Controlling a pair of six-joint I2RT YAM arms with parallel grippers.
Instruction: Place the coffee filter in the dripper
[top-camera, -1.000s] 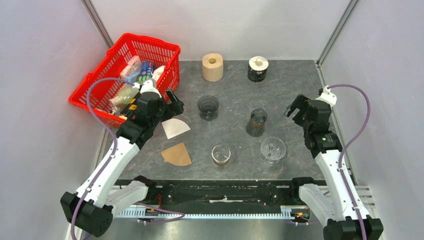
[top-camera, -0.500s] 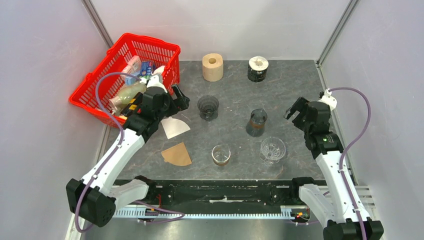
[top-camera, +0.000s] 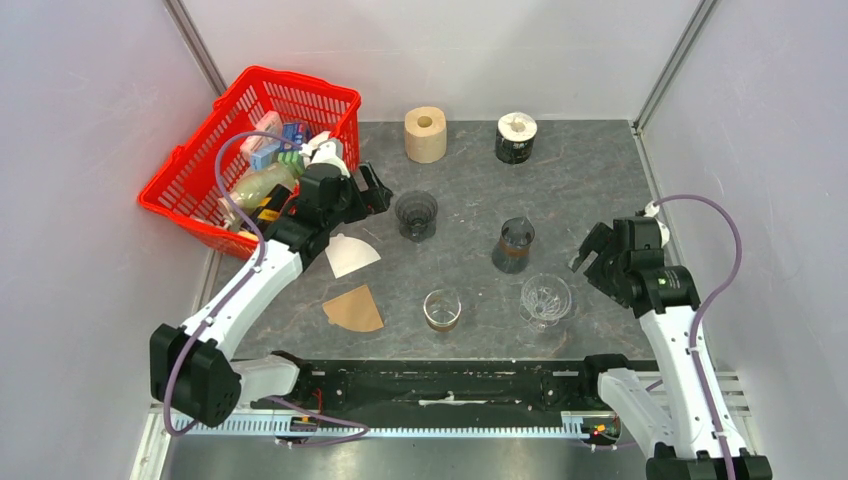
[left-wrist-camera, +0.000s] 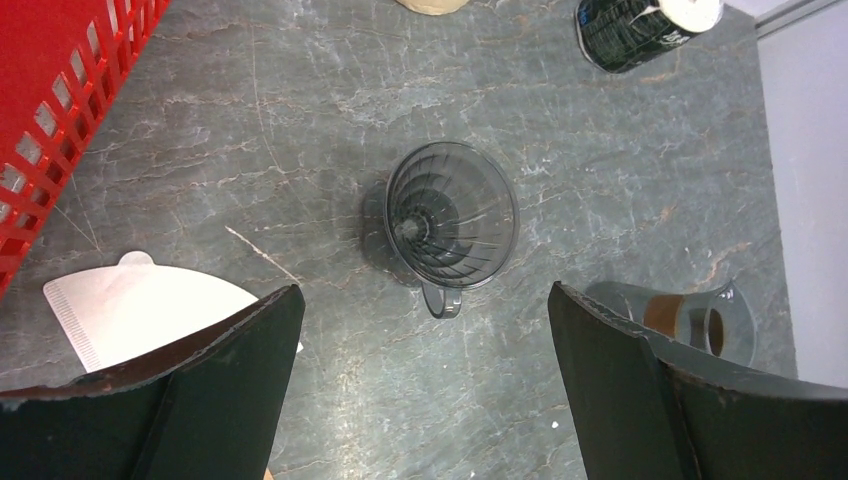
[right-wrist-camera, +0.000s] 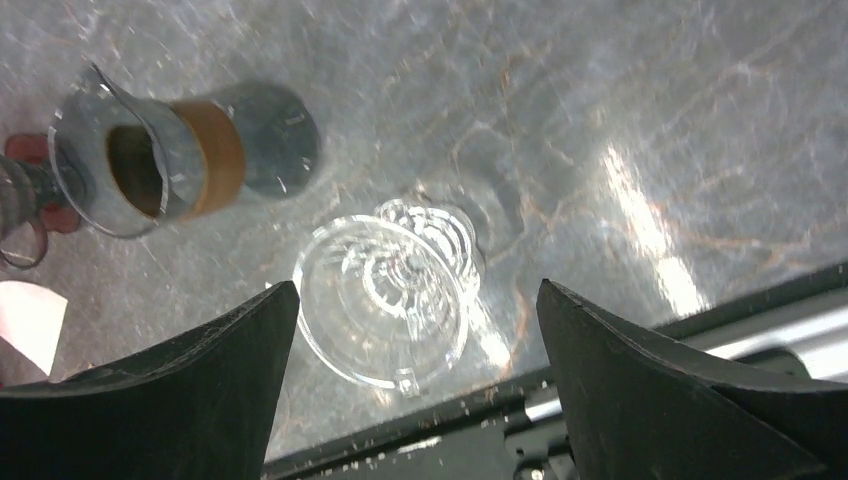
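Now, at the far left we see the red basket (top-camera: 250, 150) of groceries. Just beside it our left gripper (top-camera: 365, 198) hangs with its jaws spread wide, holding nothing. The white coffee filter (top-camera: 350, 255) lies flat on the table near it, with a brown coffee filter (top-camera: 355, 310) closer to the bases. The dark dripper (left-wrist-camera: 452, 215) stands upright ahead of that gripper. Farther right, our right gripper (top-camera: 588, 248), likewise spread and holding nothing, hovers over a clear glass dripper (right-wrist-camera: 380, 300).
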